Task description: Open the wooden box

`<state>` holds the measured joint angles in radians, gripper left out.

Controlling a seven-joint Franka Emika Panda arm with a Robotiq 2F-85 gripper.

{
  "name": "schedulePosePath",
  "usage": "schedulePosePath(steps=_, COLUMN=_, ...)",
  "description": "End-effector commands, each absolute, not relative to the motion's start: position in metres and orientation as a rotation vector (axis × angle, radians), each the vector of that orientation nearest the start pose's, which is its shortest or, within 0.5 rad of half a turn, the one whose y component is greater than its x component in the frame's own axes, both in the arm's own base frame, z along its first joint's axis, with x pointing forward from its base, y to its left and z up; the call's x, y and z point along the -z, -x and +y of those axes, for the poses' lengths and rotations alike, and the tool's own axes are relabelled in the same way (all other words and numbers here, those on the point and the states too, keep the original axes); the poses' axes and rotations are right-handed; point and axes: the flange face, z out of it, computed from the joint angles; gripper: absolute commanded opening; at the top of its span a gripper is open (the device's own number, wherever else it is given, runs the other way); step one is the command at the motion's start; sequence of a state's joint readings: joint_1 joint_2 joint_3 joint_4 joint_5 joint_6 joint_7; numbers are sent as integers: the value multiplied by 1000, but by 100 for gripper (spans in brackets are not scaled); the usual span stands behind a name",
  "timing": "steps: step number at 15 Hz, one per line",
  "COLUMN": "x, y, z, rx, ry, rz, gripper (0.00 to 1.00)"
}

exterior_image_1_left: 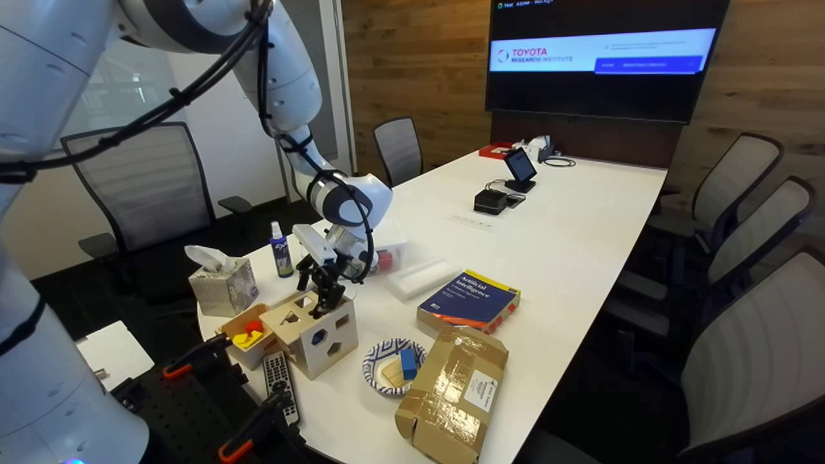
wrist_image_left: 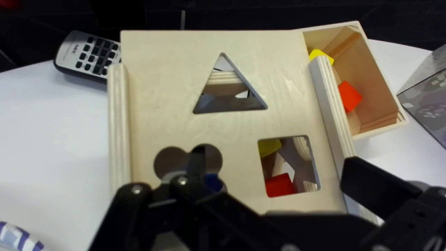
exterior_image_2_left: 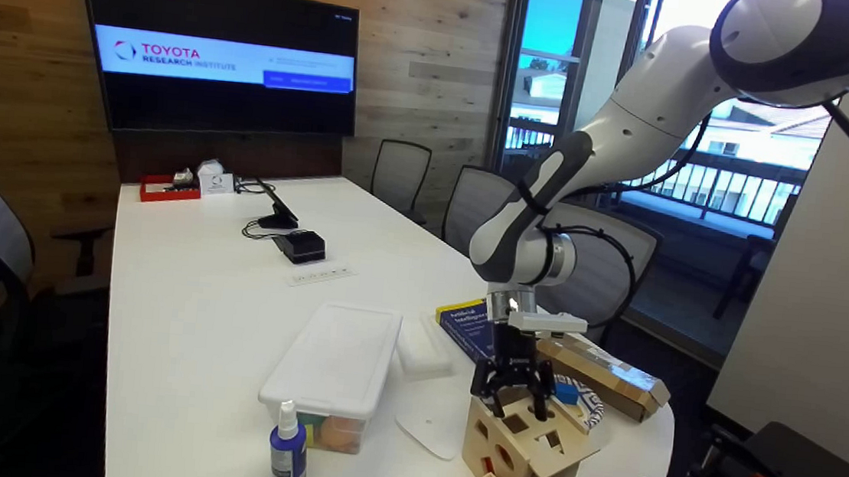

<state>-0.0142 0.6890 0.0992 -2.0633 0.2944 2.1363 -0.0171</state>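
Wooden box (exterior_image_1_left: 330,334) on white table (exterior_image_2_left: 217,328), just beside shallow tray (wrist_image_left: 374,83). Flat pale lid (wrist_image_left: 226,129) with triangle hole (wrist_image_left: 228,92), square hole (wrist_image_left: 287,165), clover hole (wrist_image_left: 169,160); juts past striped plywood rails (wrist_image_left: 119,129). Claw (exterior_image_2_left: 519,412) spread, one finger (wrist_image_left: 197,161) at the clover hole.

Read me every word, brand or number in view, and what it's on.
"TOYOTA RESEARCH INSTITUTE": wall screen
"Meet": wall screen
"Artificial Intelligence": book
"NEC": remote control
All other print, including that on the spray bottle and cardboard package, is too small or blurred to read surely.
Wooden box: no lettering visible in these views.
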Motion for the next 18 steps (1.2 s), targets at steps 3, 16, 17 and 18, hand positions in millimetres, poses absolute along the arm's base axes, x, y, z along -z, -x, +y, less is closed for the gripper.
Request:
schedulePosePath(steps=3, x=-75, y=-486, z=63, rx=-961, ry=2714, rz=134, gripper=100)
schedulePosePath(steps=16, x=-74, y=-484, z=63, rx=-1005, ry=2690, rz=162, gripper=100)
schedulePosePath(steps=17, x=-75, y=-485, z=63, rx=-995, ry=2697, rz=174, gripper=100)
schedulePosePath(steps=18, x=-76, y=-486, z=63, rx=-990, ry=2701, rz=178, gripper=100)
